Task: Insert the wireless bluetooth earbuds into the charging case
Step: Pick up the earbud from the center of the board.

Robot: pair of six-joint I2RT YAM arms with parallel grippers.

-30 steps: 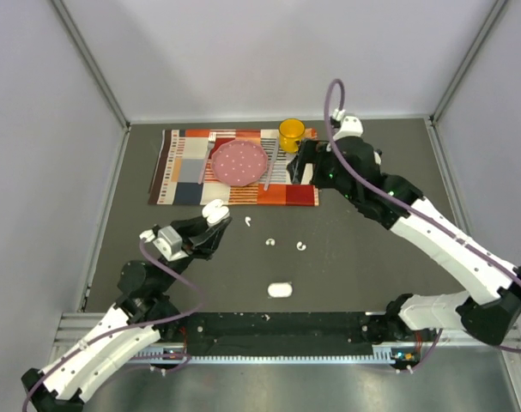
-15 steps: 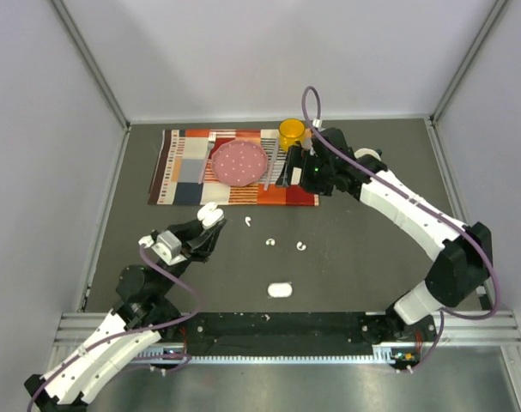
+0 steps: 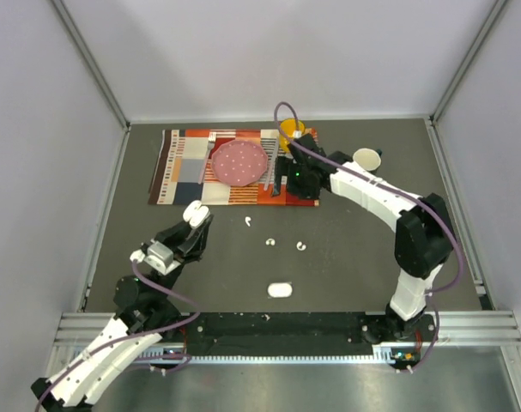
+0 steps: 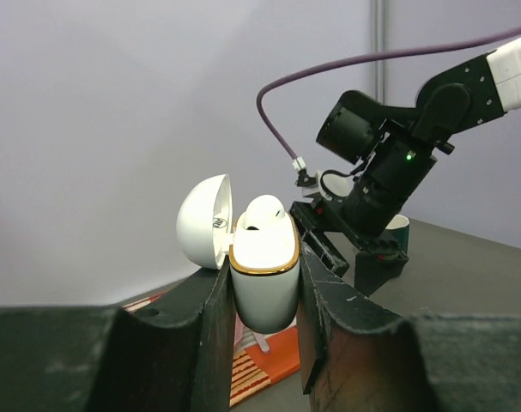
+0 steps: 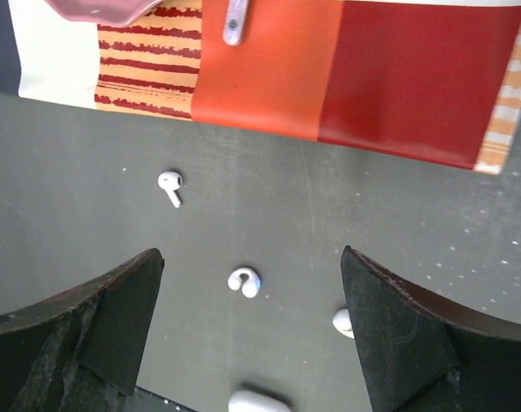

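Note:
My left gripper (image 3: 194, 216) is shut on an open white charging case (image 4: 264, 279) with a gold rim, held upright above the table, lid (image 4: 204, 221) swung back. One white earbud (image 4: 262, 213) sits in it. Three earbuds lie on the dark table: a stemmed one (image 3: 247, 221) (image 5: 169, 185), a curled one (image 3: 270, 242) (image 5: 244, 281) and one further right (image 3: 302, 247) (image 5: 344, 322). My right gripper (image 3: 292, 182) (image 5: 251, 255) is open and empty, hovering by the placemat's right end, looking down on them.
A second, closed white case (image 3: 280, 290) (image 5: 258, 401) lies near the front. The striped placemat (image 3: 178, 163) carries a pink plate (image 3: 239, 161), cutlery and a yellow cup (image 3: 290, 130). A white and teal cup (image 3: 366, 158) stands at the back right.
My right arm has folded and swung left, bringing its gripper over the placemat's right end and uncovering the cup. My left gripper has drawn a little left with the case.

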